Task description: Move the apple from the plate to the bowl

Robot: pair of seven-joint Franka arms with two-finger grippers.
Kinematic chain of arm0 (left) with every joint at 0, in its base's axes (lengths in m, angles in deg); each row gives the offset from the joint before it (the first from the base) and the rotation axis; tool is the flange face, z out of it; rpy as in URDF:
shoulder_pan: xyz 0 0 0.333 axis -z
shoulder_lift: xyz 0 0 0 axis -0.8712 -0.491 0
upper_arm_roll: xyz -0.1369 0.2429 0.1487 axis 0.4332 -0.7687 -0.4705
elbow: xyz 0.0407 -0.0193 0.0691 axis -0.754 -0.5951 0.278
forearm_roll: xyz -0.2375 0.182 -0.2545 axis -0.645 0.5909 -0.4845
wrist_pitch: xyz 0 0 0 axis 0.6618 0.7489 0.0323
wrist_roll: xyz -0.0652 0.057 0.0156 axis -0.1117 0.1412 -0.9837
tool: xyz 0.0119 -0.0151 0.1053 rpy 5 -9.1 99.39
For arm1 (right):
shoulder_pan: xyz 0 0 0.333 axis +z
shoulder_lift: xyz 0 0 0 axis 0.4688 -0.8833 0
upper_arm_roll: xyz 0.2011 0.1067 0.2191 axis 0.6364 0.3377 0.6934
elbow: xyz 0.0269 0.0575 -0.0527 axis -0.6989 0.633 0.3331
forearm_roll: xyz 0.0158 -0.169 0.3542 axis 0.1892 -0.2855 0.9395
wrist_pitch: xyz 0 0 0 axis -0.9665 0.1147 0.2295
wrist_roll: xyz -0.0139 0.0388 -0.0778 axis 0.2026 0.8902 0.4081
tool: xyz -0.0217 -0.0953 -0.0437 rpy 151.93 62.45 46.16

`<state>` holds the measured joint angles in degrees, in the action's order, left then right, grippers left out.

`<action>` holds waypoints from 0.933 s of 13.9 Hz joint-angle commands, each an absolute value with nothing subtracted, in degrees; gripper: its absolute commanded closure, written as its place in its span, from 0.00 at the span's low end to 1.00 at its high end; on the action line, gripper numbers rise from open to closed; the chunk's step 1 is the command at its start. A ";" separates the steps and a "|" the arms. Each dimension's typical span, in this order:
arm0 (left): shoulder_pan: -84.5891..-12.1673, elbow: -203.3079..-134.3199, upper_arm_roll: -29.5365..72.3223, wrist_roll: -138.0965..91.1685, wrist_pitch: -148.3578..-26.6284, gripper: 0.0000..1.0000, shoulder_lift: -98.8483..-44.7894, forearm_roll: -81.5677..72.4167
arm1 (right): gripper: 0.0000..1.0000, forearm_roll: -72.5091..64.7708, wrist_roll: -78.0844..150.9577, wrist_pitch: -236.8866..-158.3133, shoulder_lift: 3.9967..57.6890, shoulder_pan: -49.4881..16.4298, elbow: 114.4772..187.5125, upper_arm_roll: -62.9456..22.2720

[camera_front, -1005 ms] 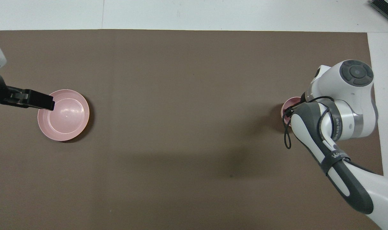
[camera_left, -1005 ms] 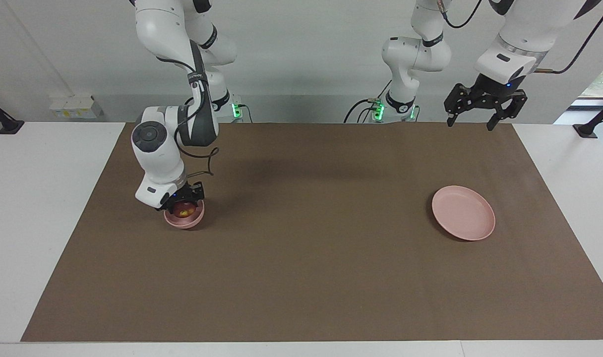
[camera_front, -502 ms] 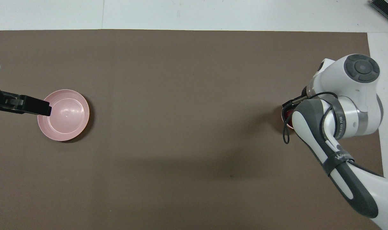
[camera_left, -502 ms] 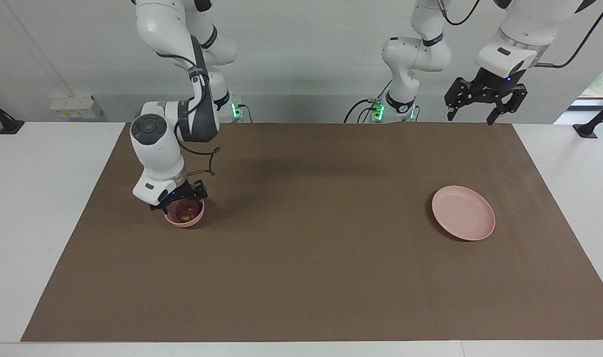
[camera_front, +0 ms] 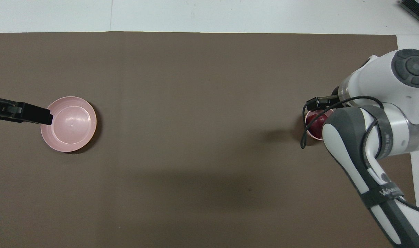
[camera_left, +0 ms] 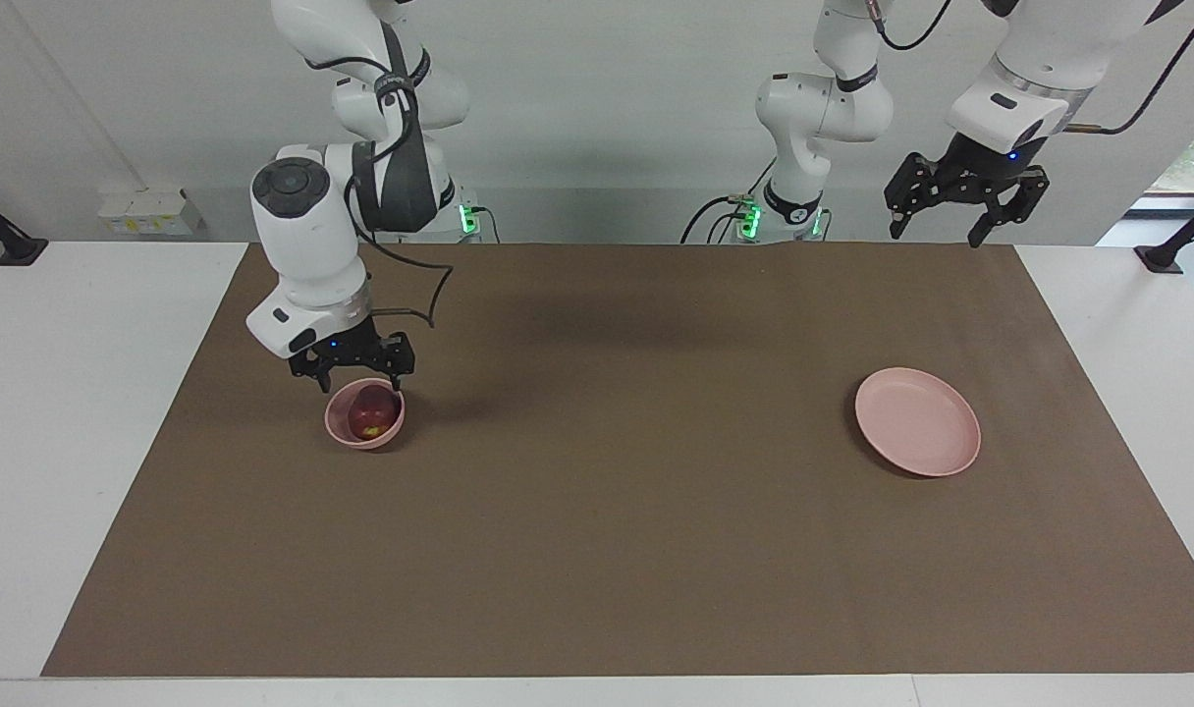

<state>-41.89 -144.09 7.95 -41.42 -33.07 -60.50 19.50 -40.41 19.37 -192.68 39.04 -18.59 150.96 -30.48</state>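
The dark red apple [camera_left: 368, 410] with a yellowish patch lies inside the small pink bowl [camera_left: 342, 432], toward the right arm's end of the table. In the overhead view the apple [camera_front: 314, 120] and the bowl [camera_front: 312, 133] show partly under the right arm. My right gripper [camera_left: 357, 381] hangs open just above the bowl, holding nothing. The wide pink plate [camera_left: 917, 421] sits bare toward the left arm's end; in the overhead view the plate [camera_front: 69, 124] lies beside a left fingertip. My left gripper [camera_left: 958, 228] waits open, high over the pink plate.
A brown mat [camera_left: 617, 471] covers the table's middle, with white table surface at both ends. A small white box [camera_left: 145, 211] stands at the wall past the right arm's end.
The right gripper has opened, let the apple go into the bowl and risen above it. The left gripper has lifted a little higher.
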 commanded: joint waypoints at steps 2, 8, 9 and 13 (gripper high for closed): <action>-42.23 -145.75 7.99 -41.72 -32.95 0.00 -59.12 20.39 | 0.00 -39.73 15.34 -184.97 45.38 -18.98 147.72 -30.52; -42.23 -145.75 7.99 -41.37 -33.13 0.00 -59.12 20.30 | 0.00 -37.37 18.94 -168.17 50.13 -22.23 134.53 -31.58; -42.14 -145.66 7.99 -41.72 -33.57 0.00 -59.21 20.21 | 0.00 -36.40 20.69 -167.81 51.36 -23.11 134.52 -31.93; -42.49 -145.57 7.91 -41.46 -34.54 0.00 -59.30 20.03 | 0.00 -33.49 22.55 -166.85 52.69 -24.61 136.80 -32.90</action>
<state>-42.10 -144.10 7.87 -41.41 -33.19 -60.50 19.50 -34.84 21.24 -167.69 52.42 -23.89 135.58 -33.09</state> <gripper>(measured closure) 0.000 0.000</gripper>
